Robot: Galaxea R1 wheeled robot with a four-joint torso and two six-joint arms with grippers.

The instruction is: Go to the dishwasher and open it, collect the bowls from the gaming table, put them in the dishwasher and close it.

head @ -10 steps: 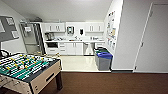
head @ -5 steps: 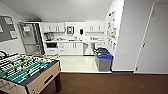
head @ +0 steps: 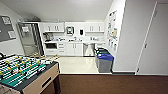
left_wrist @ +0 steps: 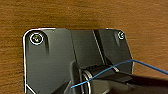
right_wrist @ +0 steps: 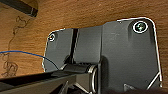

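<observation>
Steel-grey dishwasher [head: 88, 49] sits straight ahead of you under the far counter, football table [head: 23, 71] close on your left; can't tell either claw's state from the wrist views.

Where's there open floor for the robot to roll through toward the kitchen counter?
The pale floor between the table-football table and the blue-lidded bins looks bare, up to the white cabinets. The dark carpet in front is open too. It is tightest along the right wall, where the bins crowd beside the dishwasher.

Both wrists point down at brown floor; thin blue cable crosses each.
</observation>
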